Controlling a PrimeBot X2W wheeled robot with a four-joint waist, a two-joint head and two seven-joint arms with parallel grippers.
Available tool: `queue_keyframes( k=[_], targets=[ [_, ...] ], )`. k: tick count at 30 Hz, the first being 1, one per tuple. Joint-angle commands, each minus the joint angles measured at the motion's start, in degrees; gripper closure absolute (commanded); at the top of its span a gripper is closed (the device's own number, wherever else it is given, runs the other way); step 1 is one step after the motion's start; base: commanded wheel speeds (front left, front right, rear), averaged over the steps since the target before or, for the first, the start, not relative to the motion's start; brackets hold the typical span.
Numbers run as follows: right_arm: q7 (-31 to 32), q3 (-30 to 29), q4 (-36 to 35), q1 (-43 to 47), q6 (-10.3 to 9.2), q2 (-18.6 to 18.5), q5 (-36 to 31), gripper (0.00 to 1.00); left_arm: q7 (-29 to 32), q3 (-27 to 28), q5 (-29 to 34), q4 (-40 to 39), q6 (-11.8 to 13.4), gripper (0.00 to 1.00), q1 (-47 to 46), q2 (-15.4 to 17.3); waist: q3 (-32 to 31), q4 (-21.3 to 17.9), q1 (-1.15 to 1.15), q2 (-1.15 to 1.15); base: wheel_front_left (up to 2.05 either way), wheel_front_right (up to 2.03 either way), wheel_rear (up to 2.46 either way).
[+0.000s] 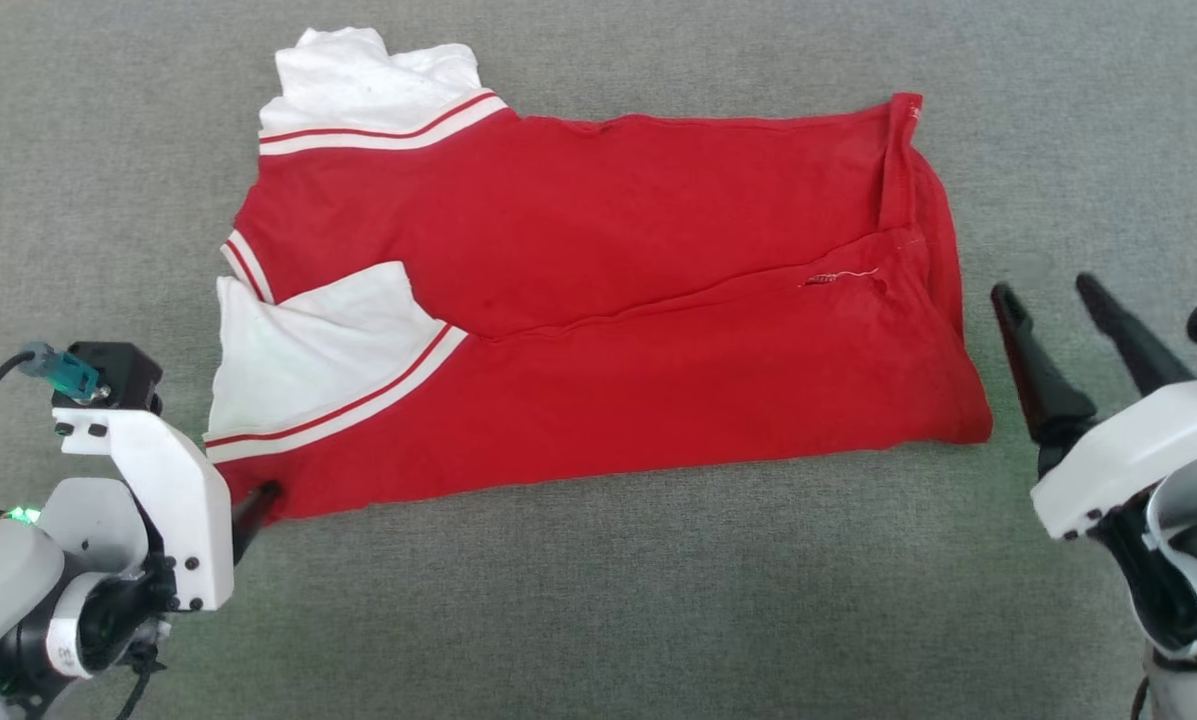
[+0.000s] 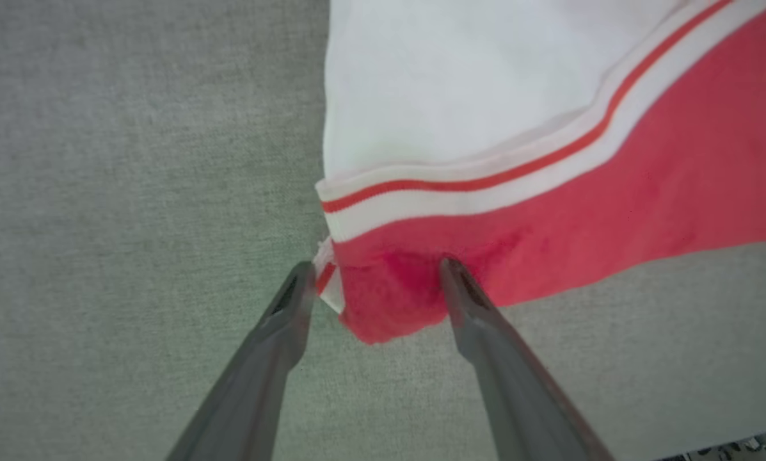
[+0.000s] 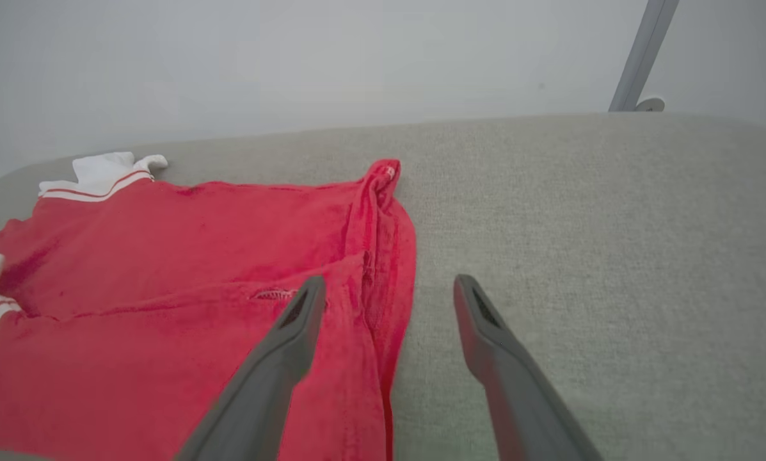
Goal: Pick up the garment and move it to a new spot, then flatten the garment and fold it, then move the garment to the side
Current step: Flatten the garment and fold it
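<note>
Folding state: the garment (image 1: 598,300) lies on the grey surface (image 1: 598,620), long sides turned inward; sleeves toward the robot's left
Left gripper (image 2: 376,269): jaws spread, straddling the near-left corner; nothing pinched
Right gripper (image 3: 389,288): jaws spread; just beside the hem end
Risk: a pinch may catch only the top layer; the folds would then spill open; a one-sided lift could skew the cloth

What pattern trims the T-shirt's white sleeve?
Red-and-white stripes on the sleeve trim, clearest in the left wrist view.

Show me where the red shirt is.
In the head view the garment lies centred, with left gripper at its near-left corner, right gripper beside its right edge.
</note>
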Motion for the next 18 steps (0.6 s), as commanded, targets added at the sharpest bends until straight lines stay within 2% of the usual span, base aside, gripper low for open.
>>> queue_keyframes(
  k=[1,10,11,12,13,18],
  targets=[
    [1.2,0.0,-0.4,1.0,-0.04,0.1,0.5,0.0,0.4,-0.4,-0.1,1.8,-0.5,0.0,0.5,-0.9,0.1,-0.2,0.0,0.0,0.0,0.0,0.0],
    [10.1,1.1,0.7,3.3,-0.04,-0.3,3.0,0.0,1.8,-3.0,0.1,12.9,-4.7,0.0,-0.8,-7.5,0.3,-0.6,0.0,0.0,0.0,0.0,0.0],
    [11.8,1.0,1.2,3.3,-0.04,-0.2,3.3,0.0,2.6,-3.7,0.2,14.0,-5.5,0.13,-0.9,-8.2,0.4,-0.6,0.0,0.0,0.0,0.0,0.0],
    [13.1,1.3,1.5,3.1,-0.03,-0.5,3.6,0.0,2.9,-4.3,0.6,15.0,-6.4,0.73,-1.0,-9.0,0.4,-0.6,0.0,0.0,0.0,0.0,0.0],
    [14.4,1.2,1.9,2.7,-0.04,-0.6,3.7,0.0,3.0,-4.3,0.4,15.9,-7.0,1.0,-1.3,-9.9,0.5,-0.5,0.0,0.0,0.0,0.0,0.0],
    [21.4,1.0,4.9,0.2,-0.03,-0.8,4.0,0.0,3.9,-5.4,1.1,19.1,-9.8,1.0,-3.0,-12.7,1.2,0.3,0.0,0.0,0.0,0.0,0.0]
  ],
)
